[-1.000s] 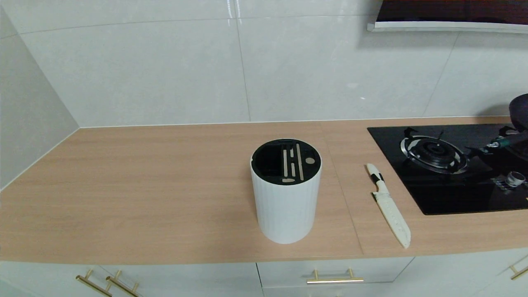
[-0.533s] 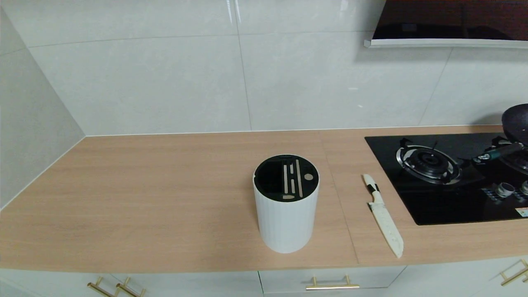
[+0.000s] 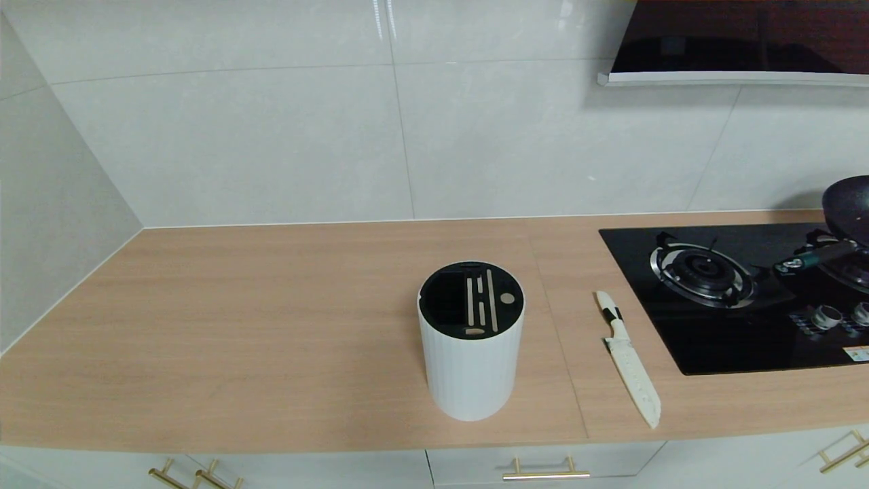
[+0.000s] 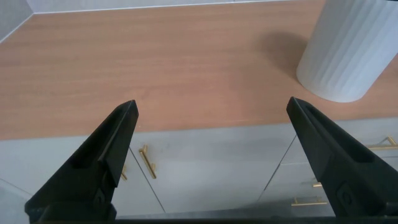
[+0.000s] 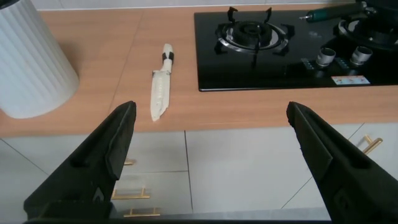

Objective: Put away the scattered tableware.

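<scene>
Pale wooden desk [image 3: 237,326] holds a white black-banded knife [image 3: 628,370] lying flat right of the white ribbed cylindrical holder [image 3: 472,353], and the left claw [image 4: 211,106] and right claw [image 5: 210,107], both gaping empty, might skid its thin blade off the edge.

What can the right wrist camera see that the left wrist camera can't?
Right wrist view's own: the white knife lying flat on the wooden counter, the black stove with its knobs, and the right claw, open. Left wrist view's own: the left claw, open, and the counter stretch on the other side of the white ribbed holder, away from the knife. Both: the holder, the counter, and gold cabinet handles below.
</scene>
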